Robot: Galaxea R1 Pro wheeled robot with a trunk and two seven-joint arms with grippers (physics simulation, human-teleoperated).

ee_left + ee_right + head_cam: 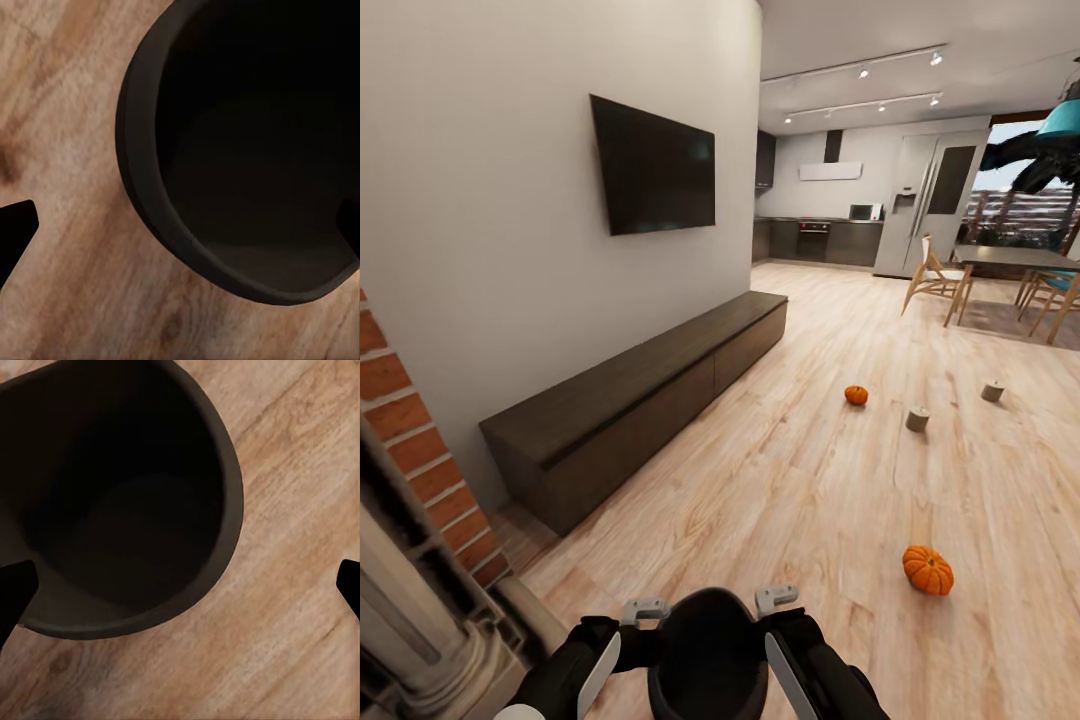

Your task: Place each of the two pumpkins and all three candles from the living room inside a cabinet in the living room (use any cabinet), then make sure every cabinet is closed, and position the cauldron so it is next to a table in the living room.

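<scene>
Black and round, the cauldron [708, 650] is sitting lowest in the head view, between the two arms, with the left hand [645, 609] and the right hand [777, 598] showing as grey fingertips at either side of its rim; whether they are pressing on the rim I cannot tell from here. Beyond it the wood floor [790, 480] is stretching away, and one pumpkin [928, 569] is lying on it to the right, fairly near. A second pumpkin [856, 395] is lying farther off, with a candle [918, 419] just beside it to the right and another candle [992, 391] farther right again. Along the white wall at left the long dark cabinet [650, 400] is standing with its fronts closed, under the black TV [653, 166], and a brick column [420, 440] is rising at the near left. A dining table [1015, 256] with chairs is standing at the far right. In the left wrist view the left hand [180, 232] is spread open, one dark fingertip over the floor [67, 150] and the other inside the cauldron [139, 150]. In the right wrist view the right hand [180, 592] is likewise open, one fingertip at the cauldron [225, 480] rim, the other over the bare floor [300, 510].
</scene>
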